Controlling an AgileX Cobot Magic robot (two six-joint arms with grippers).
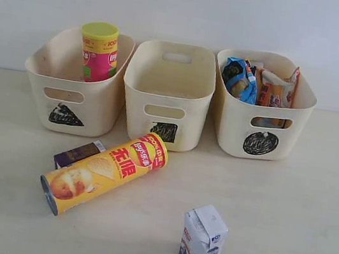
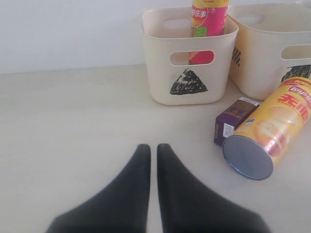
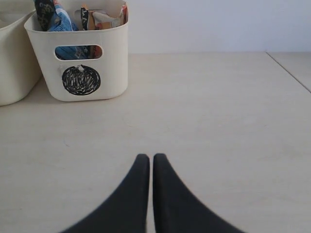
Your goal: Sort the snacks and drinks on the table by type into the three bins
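Three cream bins stand in a row at the back. The left bin (image 1: 71, 95) (image 2: 187, 73) holds the pink tube with a yellow lid (image 1: 99, 51) (image 2: 209, 19), standing upright. The middle bin (image 1: 168, 101) (image 2: 272, 53) looks empty. The right bin (image 1: 261, 116) (image 3: 80, 63) holds the blue bag (image 1: 241, 79) (image 3: 51, 17) and the orange bag (image 1: 275, 89). The yellow-orange tube (image 1: 104, 171) (image 2: 272, 136) lies on its side on the table, with the purple carton (image 1: 79, 154) (image 2: 235, 120) right behind it. The white-and-blue carton (image 1: 203, 242) stands upright at the front. My left gripper (image 2: 153, 145) and right gripper (image 3: 147, 156) are shut, empty, over bare table; neither shows in the exterior view.
The table's right edge (image 3: 289, 73) runs past the right bin. A pale wall (image 1: 188, 7) rises behind the bins. Bare tabletop (image 1: 298, 212) lies to the right of the white-and-blue carton.
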